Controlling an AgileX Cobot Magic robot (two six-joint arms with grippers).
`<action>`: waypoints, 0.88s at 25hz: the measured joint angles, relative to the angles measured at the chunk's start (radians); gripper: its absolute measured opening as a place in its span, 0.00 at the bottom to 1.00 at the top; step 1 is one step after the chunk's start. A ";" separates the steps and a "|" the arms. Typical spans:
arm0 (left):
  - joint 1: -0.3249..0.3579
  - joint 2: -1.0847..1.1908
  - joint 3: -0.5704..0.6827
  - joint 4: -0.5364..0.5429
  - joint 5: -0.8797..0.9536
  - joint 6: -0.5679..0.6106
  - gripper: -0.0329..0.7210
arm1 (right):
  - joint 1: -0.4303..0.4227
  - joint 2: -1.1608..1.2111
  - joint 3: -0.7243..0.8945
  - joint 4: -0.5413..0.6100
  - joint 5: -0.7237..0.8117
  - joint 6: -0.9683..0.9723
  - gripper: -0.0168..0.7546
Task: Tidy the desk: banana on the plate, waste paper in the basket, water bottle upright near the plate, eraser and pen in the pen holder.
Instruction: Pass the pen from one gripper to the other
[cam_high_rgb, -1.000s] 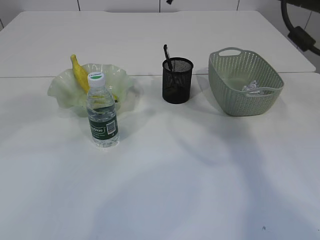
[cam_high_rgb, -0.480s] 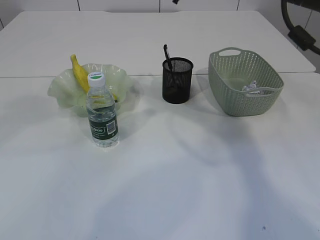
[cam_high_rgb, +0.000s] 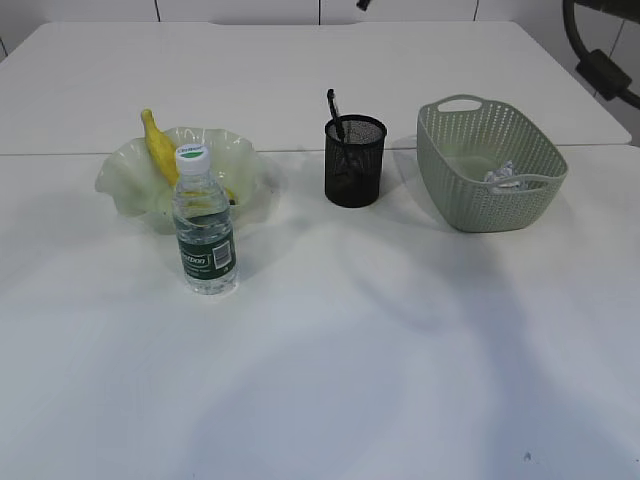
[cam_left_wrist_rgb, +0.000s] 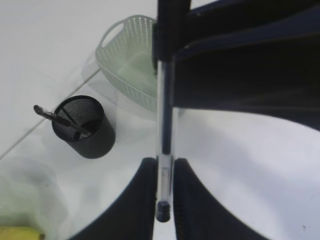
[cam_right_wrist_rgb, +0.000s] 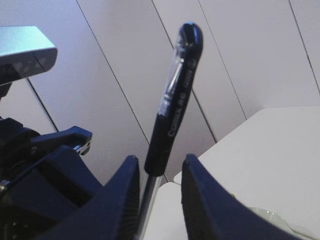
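Left gripper (cam_left_wrist_rgb: 164, 192): jaws closed tight on a clear-barrelled pen (cam_left_wrist_rgb: 164, 145), which runs lengthwise between the fingers with its dark tip poking just past them. From this wrist, the black mesh pen holder (cam_left_wrist_rgb: 86, 127) sits at about 9 o'clock of the gripper, a dark pen (cam_left_wrist_rgb: 60, 118) leaning out of it; the green basket (cam_left_wrist_rgb: 127, 60) is at 11 o'clock.

Right gripper (cam_right_wrist_rgb: 159, 182): jaws part-way apart with a black-gripped pen (cam_right_wrist_rgb: 172, 100) standing between them, tilted toward 1 o'clock; whether the pads actually clamp it cannot be told.

Exterior view, neither gripper in frame. Banana (cam_high_rgb: 160, 145) lies in the pale green plate (cam_high_rgb: 125, 180). Water bottle (cam_high_rgb: 205, 225) stands upright, just at 5 o'clock of the plate. Pen holder centre table; basket at its 3 o'clock, crumpled waste paper (cam_high_rgb: 500, 173) inside. Eraser not discernible.
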 joint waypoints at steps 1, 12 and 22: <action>-0.002 0.000 0.000 0.000 -0.003 0.000 0.10 | 0.000 0.000 0.000 0.000 0.000 0.000 0.30; -0.011 0.000 0.000 -0.013 -0.007 -0.001 0.10 | 0.000 0.000 0.000 0.020 -0.006 0.000 0.30; -0.011 0.000 0.000 -0.037 -0.012 -0.002 0.10 | 0.000 0.000 0.000 0.031 -0.008 0.000 0.30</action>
